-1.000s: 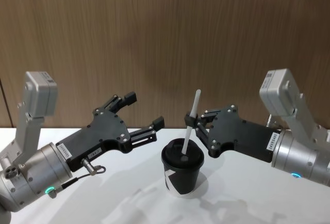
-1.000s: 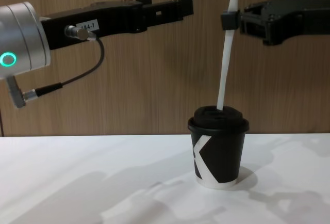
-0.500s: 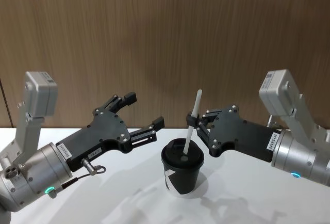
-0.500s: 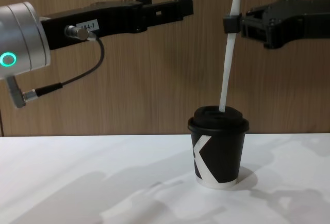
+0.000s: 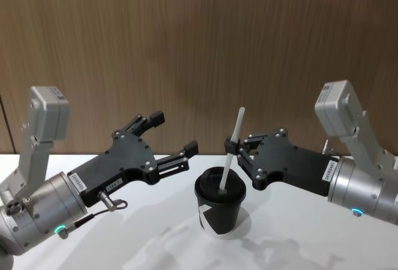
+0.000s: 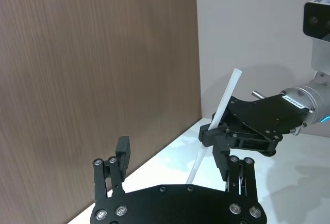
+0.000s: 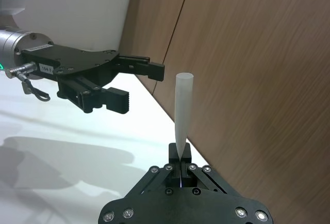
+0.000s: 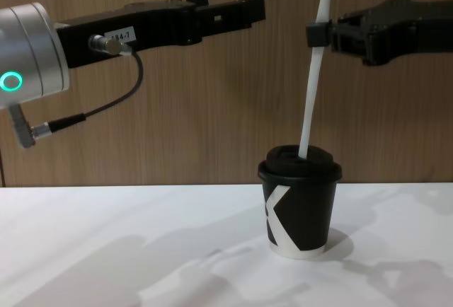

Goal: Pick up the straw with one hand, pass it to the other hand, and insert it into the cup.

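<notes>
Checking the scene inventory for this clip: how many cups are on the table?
1. The cup stands on the white table between both grippers, with the straw in its lid, held by the right gripper.

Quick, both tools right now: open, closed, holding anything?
Left tool: open, empty, beside the cup.
Right tool: closed on the straw, its tip at the cup's lid.

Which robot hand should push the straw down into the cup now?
The right gripper. It is already shut on the straw, whose lower end sits at the lid of the cup. The left gripper hangs open and empty beside the cup.
</notes>
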`<state>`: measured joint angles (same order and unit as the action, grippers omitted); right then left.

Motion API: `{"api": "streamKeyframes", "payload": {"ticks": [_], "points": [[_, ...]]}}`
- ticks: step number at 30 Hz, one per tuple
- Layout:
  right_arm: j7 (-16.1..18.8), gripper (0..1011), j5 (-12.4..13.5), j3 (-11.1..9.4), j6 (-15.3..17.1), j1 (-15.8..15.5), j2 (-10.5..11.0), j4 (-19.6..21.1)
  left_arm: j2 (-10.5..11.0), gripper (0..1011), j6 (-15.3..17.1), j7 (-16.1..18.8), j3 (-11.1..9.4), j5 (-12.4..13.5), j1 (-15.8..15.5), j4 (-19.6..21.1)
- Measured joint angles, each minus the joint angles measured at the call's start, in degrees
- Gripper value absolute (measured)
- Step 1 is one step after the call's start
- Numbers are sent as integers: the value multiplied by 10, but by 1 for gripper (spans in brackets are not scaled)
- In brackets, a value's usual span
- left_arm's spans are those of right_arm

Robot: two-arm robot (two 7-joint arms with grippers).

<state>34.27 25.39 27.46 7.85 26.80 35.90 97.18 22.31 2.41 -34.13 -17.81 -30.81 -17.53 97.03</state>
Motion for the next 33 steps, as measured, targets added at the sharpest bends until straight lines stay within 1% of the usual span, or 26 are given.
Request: {"api": "streamKeyframes", "payload": {"ticks": [12,28,33], "points": [[-3,11,9,6,9,5,-4,-11,0,1003,0,0,0,0,0,0],[-6,11,10,14,10,14,-9,-28,0,1003,0,0,0,0,0,0],[-6,118,9,15,9,16,-10,-30,0,1003,0,0,0,0,0,0]]}}
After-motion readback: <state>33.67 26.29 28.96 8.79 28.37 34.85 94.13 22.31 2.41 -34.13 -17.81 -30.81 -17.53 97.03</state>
